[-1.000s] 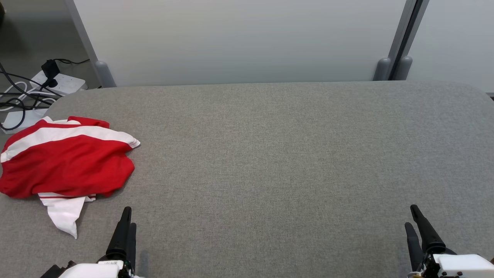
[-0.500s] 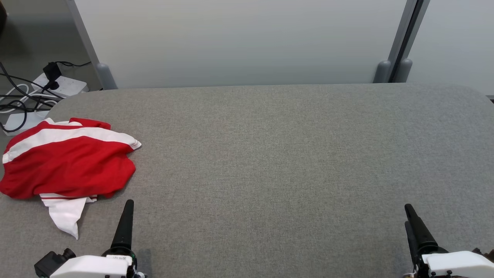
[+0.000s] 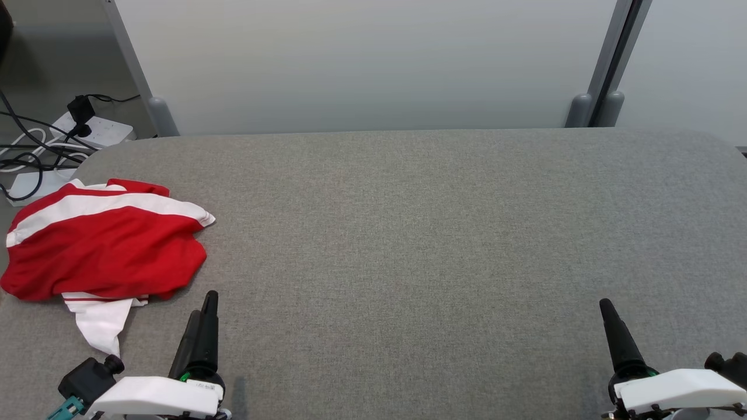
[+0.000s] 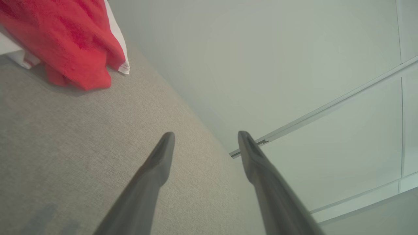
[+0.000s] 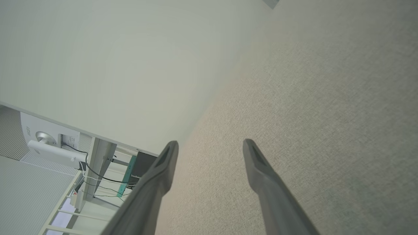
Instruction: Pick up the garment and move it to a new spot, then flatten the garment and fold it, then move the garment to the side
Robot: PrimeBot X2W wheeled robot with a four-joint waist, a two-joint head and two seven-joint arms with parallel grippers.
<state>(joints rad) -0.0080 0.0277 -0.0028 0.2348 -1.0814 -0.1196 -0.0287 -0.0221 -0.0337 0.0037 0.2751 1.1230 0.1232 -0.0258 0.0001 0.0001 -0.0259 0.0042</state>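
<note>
While both pincers hang released and empty over the near side of the table (image 3: 408, 233), no part of the task looks begun. The left pincer (image 3: 203, 306) has its two fingers spread, plain in its wrist view, with nothing between them but bare grey cover. Just ahead of it and to its left lies the garment (image 3: 105, 251), a crumpled red and white heap, near but not touching; a white flap trails back along the pincer's left side. The right pincer (image 3: 607, 309), likewise spread, sits well apart from the garment, far off to the left pincer's right.

The heap lies at the table's left edge, beyond which cables (image 3: 35, 157) run on the floor. I judge that a pinch on the loose white flap alone, or on one top layer, could drag the bundle over that edge or lift it twisted. Closing too low might catch the table's cover.

The garment's far left is cut off by the head view, and the left wrist view crops it too. Its collar, sleeves and hem cannot be told apart. From the head, the right pincer's fingers overlap into one.
</note>
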